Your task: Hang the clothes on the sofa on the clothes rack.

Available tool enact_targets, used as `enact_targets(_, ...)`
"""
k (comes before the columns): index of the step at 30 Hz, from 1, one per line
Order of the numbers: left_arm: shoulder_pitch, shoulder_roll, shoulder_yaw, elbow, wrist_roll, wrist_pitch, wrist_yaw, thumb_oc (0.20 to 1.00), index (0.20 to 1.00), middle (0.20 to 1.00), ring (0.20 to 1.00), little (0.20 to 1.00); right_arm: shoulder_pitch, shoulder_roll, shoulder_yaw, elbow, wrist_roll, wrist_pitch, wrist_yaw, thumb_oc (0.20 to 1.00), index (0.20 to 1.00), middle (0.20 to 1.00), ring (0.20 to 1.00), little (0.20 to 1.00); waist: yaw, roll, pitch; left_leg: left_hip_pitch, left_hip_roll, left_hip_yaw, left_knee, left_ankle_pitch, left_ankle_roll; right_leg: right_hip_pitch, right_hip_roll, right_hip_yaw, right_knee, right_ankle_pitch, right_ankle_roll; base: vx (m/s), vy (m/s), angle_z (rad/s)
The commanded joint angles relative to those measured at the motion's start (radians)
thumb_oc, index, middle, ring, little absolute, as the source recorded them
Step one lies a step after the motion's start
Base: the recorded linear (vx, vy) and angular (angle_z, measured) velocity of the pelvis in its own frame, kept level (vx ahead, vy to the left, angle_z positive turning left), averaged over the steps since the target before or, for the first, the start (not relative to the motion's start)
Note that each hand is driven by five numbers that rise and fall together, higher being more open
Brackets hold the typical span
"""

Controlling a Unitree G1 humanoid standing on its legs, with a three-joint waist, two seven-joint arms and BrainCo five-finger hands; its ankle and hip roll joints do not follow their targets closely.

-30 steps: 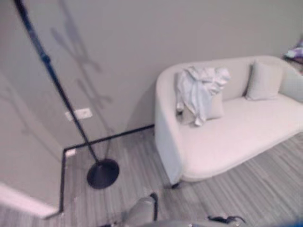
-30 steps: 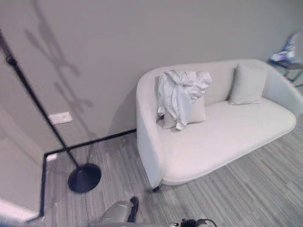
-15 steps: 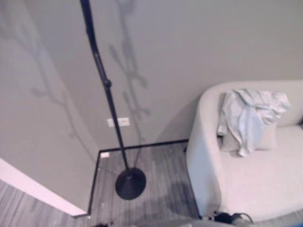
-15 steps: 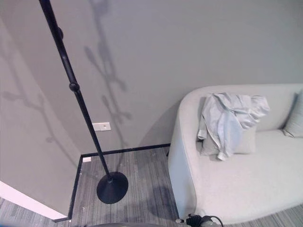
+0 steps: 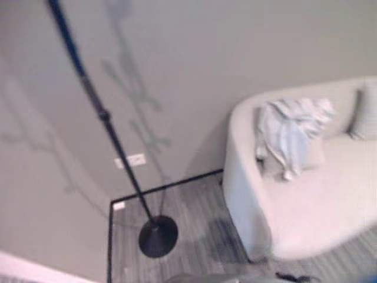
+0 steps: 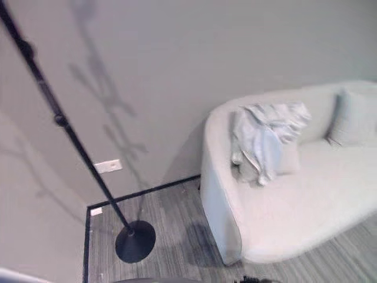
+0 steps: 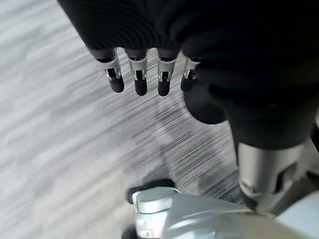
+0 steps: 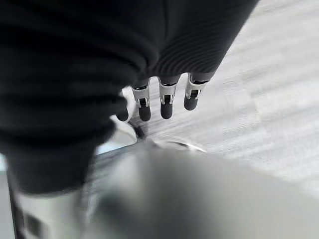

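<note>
A crumpled white garment (image 5: pixel 290 132) hangs over a cushion at the left end of the pale sofa (image 5: pixel 318 206). The clothes rack (image 5: pixel 99 109) is a thin dark pole on a round black base (image 5: pixel 158 236), standing in the corner to the left of the sofa. In the left wrist view my left hand (image 7: pixel 144 74) hangs over the striped floor with fingers relaxed and nothing in it. My right hand (image 8: pixel 164 97) in the right wrist view is likewise relaxed and holds nothing.
A second pale cushion (image 6: pixel 352 118) leans on the sofa back further right. A grey wall runs behind both, with a white socket plate (image 6: pixel 108 166) low by the rack. The floor (image 6: pixel 177 218) between rack base and sofa is grey striped carpet.
The whole picture has shifted as the camera swung: first left toward the rack, then partly back right. The garment, sofa and rack have not moved.
</note>
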Motion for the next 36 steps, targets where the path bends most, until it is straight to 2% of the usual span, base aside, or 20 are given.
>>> enact_targets(1, -0.177, 0.010, 0.017, 0.034, 0.008, -0.007, -0.005, 1.000, 1.000, 1.000, 1.000, 1.000, -0.002, 0.035, 0.076, -0.036, -0.085, 0.004, 0.034, 1.000, 1.000, 1.000, 1.000, 1.000, -0.052, 0.025, 0.056, 0.222, 0.069, -0.112, -0.288, 0.126, -0.115, 0.130, -0.012, -0.060, -0.192, 0.180, -0.011, 0.21, -0.091, -0.62)
enact_targets(4, -0.109, 0.012, 0.045, 0.000, 0.015, -0.040, 0.040, 1.000, 1.000, 1.000, 1.000, 1.000, 0.003, 0.030, 0.045, -0.059, -0.059, 0.002, -0.008, 1.000, 1.000, 1.000, 1.000, 1.000, -0.024, 0.024, 0.075, 0.224, 0.086, -0.131, -0.282, 0.119, -0.137, 0.151, -0.050, -0.111, -0.321, 0.167, -0.018, 0.10, -0.206, -0.30)
enact_targets(8, -0.039, 0.015, 0.079, 0.059, 0.025, -0.040, 0.061, 1.000, 1.000, 1.000, 1.000, 1.000, -0.011, 0.031, 0.014, -0.075, -0.015, -0.016, -0.025, 1.000, 1.000, 1.000, 1.000, 1.000, 0.014, -0.023, 0.074, 0.179, 0.127, -0.233, -0.212, 0.076, -0.207, 0.227, -0.222, -0.077, -0.705, 0.356, 0.027, 0.13, -0.432, 0.39)
enact_targets(11, -0.015, 0.025, 0.113, 0.087, 0.010, -0.038, 0.075, 1.000, 1.000, 1.000, 1.000, 1.000, -0.007, 0.041, 0.018, -0.072, -0.012, -0.017, -0.011, 1.000, 1.000, 1.000, 1.000, 1.000, 0.030, -0.047, 0.044, 0.163, 0.160, -0.279, -0.190, 0.061, -0.241, 0.256, -0.290, 0.007, -0.763, 0.499, 0.062, 0.20, -0.454, 0.79)
enact_targets(14, -0.005, 0.030, 0.138, 0.098, -0.011, -0.035, 0.079, 1.000, 1.000, 1.000, 1.000, 1.000, -0.014, 0.043, 0.027, -0.072, -0.019, -0.019, -0.009, 1.000, 1.000, 1.000, 1.000, 1.000, 0.042, -0.059, 0.026, 0.155, 0.201, -0.301, -0.187, 0.062, -0.272, 0.277, -0.293, 0.053, -0.759, 0.525, 0.072, 0.16, -0.442, 0.54)
enact_targets(15, 0.009, 0.039, 0.158, 0.098, -0.021, -0.041, 0.084, 1.000, 1.000, 1.000, 1.000, 1.000, -0.024, 0.053, 0.039, -0.072, -0.028, -0.021, -0.004, 1.000, 1.000, 1.000, 1.000, 1.000, 0.059, -0.076, 0.014, 0.172, 0.265, -0.309, -0.200, 0.074, -0.312, 0.276, -0.242, 0.059, -0.700, 0.381, 0.072, 0.21, -0.629, 0.50)
enact_targets(16, 0.010, 0.039, 0.158, 0.098, -0.021, -0.041, 0.084, 1.000, 1.000, 1.000, 1.000, 1.000, -0.024, 0.053, 0.039, -0.072, -0.028, -0.021, -0.004, 1.000, 1.000, 1.000, 1.000, 1.000, 0.059, -0.074, 0.014, 0.174, 0.267, -0.309, -0.201, 0.075, -0.313, 0.277, -0.241, 0.059, -0.699, 0.379, 0.072, 0.20, -0.662, 0.30)
enact_targets(17, 0.016, 0.041, 0.165, 0.105, -0.024, -0.041, 0.085, 1.000, 1.000, 1.000, 1.000, 1.000, -0.029, 0.055, 0.042, -0.067, -0.028, -0.021, -0.001, 1.000, 1.000, 1.000, 1.000, 1.000, 0.063, -0.074, 0.012, 0.183, 0.307, -0.304, -0.201, 0.080, -0.330, 0.268, -0.219, 0.034, -0.668, 0.269, 0.072, 0.06, -0.207, 0.27)
enact_targets(18, 0.017, 0.041, 0.165, 0.105, -0.024, -0.041, 0.085, 1.000, 1.000, 1.000, 1.000, 1.000, -0.029, 0.055, 0.043, -0.066, -0.028, -0.021, -0.001, 1.000, 1.000, 1.000, 1.000, 1.000, 0.062, -0.072, 0.013, 0.185, 0.310, -0.304, -0.202, 0.079, -0.331, 0.267, -0.217, 0.034, -0.663, 0.265, 0.072, 0.11, -0.424, 0.14)
enact_targets(19, 0.012, 0.044, 0.171, 0.127, -0.028, -0.034, 0.085, 1.000, 1.000, 1.000, 1.000, 1.000, -0.042, 0.059, 0.046, -0.057, -0.022, -0.020, 0.001, 1.000, 1.000, 1.000, 1.000, 1.000, 0.053, -0.067, 0.017, 0.190, 0.356, -0.304, -0.200, 0.099, -0.342, 0.254, -0.179, 0.025, -0.608, 0.178, 0.065, 0.09, -0.574, 0.12)
enact_targets(20, 0.008, 0.044, 0.172, 0.132, -0.041, -0.028, 0.081, 1.000, 1.000, 1.000, 1.000, 1.000, -0.044, 0.064, 0.058, -0.046, -0.008, -0.021, 0.001, 1.000, 1.000, 1.000, 1.000, 1.000, 0.046, -0.050, 0.028, 0.172, 0.425, -0.329, -0.178, 0.206, -0.357, 0.229, -0.108, 0.000, -0.522, 0.102, 0.022, 0.12, -0.777, 0.17)
enact_targets(21, 0.008, 0.036, 0.166, 0.133, -0.043, -0.028, 0.078, 1.000, 1.000, 1.000, 1.000, 1.000, -0.042, 0.061, 0.065, -0.036, 0.000, -0.021, 0.002, 1.000, 1.000, 1.000, 1.000, 1.000, 0.043, -0.045, 0.031, 0.159, 0.446, -0.344, -0.157, 0.287, -0.361, 0.235, -0.074, -0.017, -0.525, 0.088, 0.006, 0.07, -0.562, 0.31)
enact_targets(22, 0.008, 0.035, 0.166, 0.133, -0.043, -0.028, 0.078, 1.000, 1.000, 1.000, 1.000, 1.000, -0.042, 0.061, 0.065, -0.036, 0.000, -0.022, 0.002, 1.000, 1.000, 1.000, 1.000, 1.000, 0.040, -0.043, 0.031, 0.159, 0.449, -0.347, -0.159, 0.288, -0.362, 0.237, -0.072, -0.021, -0.527, 0.088, 0.005, 0.08, -0.508, 0.32)
enact_targets(23, 0.005, 0.024, 0.157, 0.116, -0.056, -0.024, 0.073, 1.000, 1.000, 1.000, 1.000, 1.000, -0.048, 0.046, 0.076, -0.037, 0.007, -0.024, -0.003, 1.000, 1.000, 1.000, 1.000, 1.000, 0.035, -0.036, 0.033, 0.113, 0.476, -0.346, -0.106, 0.422, -0.341, 0.251, -0.022, -0.038, -0.539, 0.077, -0.025, 0.04, -0.303, 0.13)
enact_targets(24, 0.005, 0.024, 0.157, 0.115, -0.056, -0.024, 0.073, 1.000, 1.000, 1.000, 1.000, 1.000, -0.048, 0.046, 0.076, -0.037, 0.007, -0.024, -0.003, 1.000, 1.000, 1.000, 1.000, 1.000, 0.034, -0.036, 0.032, 0.111, 0.476, -0.347, -0.105, 0.422, -0.341, 0.250, -0.021, -0.039, -0.540, 0.077, -0.026, 0.14, -0.682, 0.19)
enact_targets(25, 0.021, 0.017, 0.156, 0.100, -0.057, -0.020, 0.067, 1.000, 1.000, 1.000, 1.000, 1.000, -0.040, 0.033, 0.085, -0.031, 0.001, -0.027, -0.010, 1.000, 1.000, 1.000, 1.000, 1.000, 0.034, -0.034, 0.035, 0.085, 0.528, -0.263, -0.055, 0.512, -0.310, 0.297, 0.042, -0.064, -0.586, 0.062, -0.071, 0.14, -0.550, 0.09)
enact_targets(28, 0.029, 0.012, 0.148, 0.082, -0.042, -0.012, 0.065, 1.000, 1.000, 1.000, 1.000, 1.000, -0.037, 0.015, 0.083, -0.027, -0.002, -0.024, -0.014, 1.000, 1.000, 1.000, 1.000, 1.000, 0.027, -0.034, 0.044, 0.052, 0.573, -0.144, 0.037, 0.520, -0.296, 0.339, 0.098, -0.077, -0.643, 0.050, -0.109, 0.12, -0.513, -0.13)
enact_targets(29, 0.029, 0.004, 0.138, 0.087, -0.024, -0.012, 0.056, 1.000, 1.000, 1.000, 1.000, 1.000, -0.037, 0.001, 0.084, -0.024, -0.002, -0.022, -0.014, 1.000, 1.000, 1.000, 1.000, 1.000, 0.035, -0.044, 0.054, -0.013, 0.452, -0.141, 0.133, 0.388, -0.264, 0.357, 0.112, -0.067, -0.683, 0.050, -0.130, 0.14, -0.370, -0.08)
enact_targets(32, 0.019, 0.002, 0.128, 0.105, -0.011, -0.012, 0.047, 1.000, 1.000, 1.000, 1.000, 1.000, -0.033, -0.005, 0.076, -0.016, 0.013, -0.018, -0.007, 1.000, 1.000, 1.000, 1.000, 1.000, 0.049, -0.057, 0.052, -0.104, 0.249, -0.101, 0.098, 0.230, -0.219, 0.381, 0.123, -0.074, -0.723, 0.053, -0.123, 0.19, -0.259, 0.18)
enact_targets(36, 0.024, -0.002, 0.136, 0.110, -0.016, -0.011, 0.036, 1.000, 1.000, 1.000, 1.000, 1.000, -0.036, 0.015, 0.117, -0.016, 0.001, -0.021, 0.001, 1.000, 1.000, 1.000, 1.000, 1.000, 0.117, -0.020, 0.037, -0.213, 0.044, -0.083, -0.056, 0.274, -0.200, 0.416, 0.215, -0.060, -0.765, 0.040, -0.124, 0.18, -0.116, -0.19)
